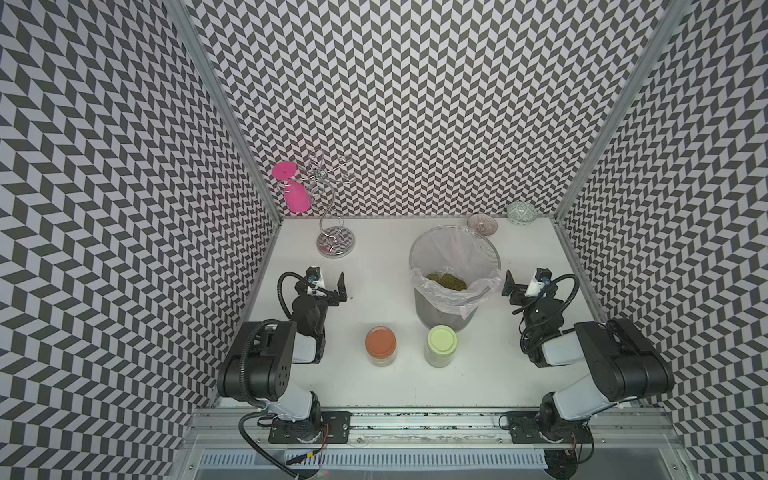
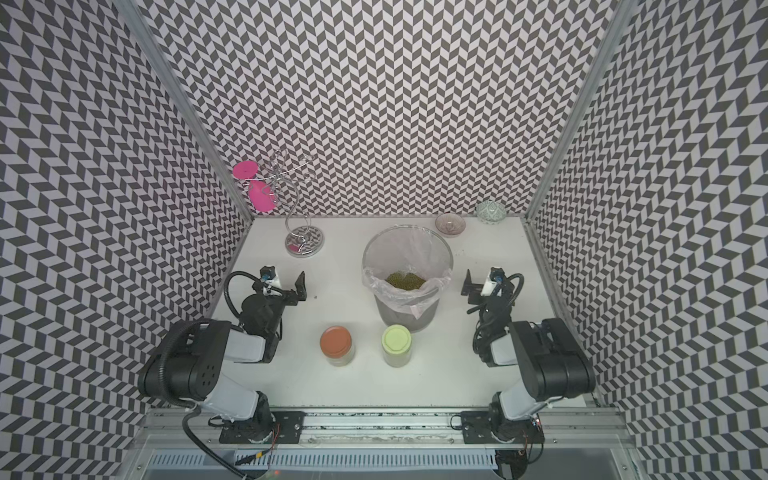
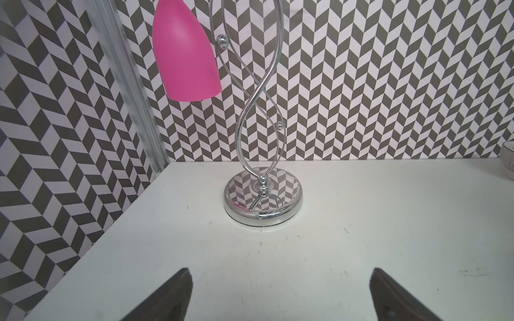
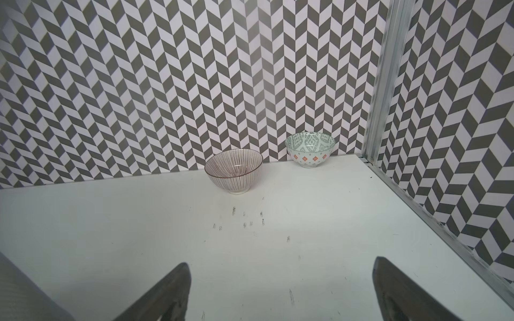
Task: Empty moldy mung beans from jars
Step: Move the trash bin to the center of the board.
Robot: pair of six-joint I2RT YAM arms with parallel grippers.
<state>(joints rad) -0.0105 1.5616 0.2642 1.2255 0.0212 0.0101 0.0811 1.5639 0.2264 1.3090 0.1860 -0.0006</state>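
The mung beans (image 1: 446, 279) lay as a grainy olive heap inside the tall grey bin (image 1: 440, 316), partly hidden by its crumpled clear liner. Just in front stood the squat glass orange-lidded jar (image 1: 380, 345) and green-lidded jar (image 1: 441, 345), both capped, their contents hard to make out. The left gripper (image 1: 341, 287) and right gripper (image 1: 508, 286) flanked the bin, jaws spread wide and empty.
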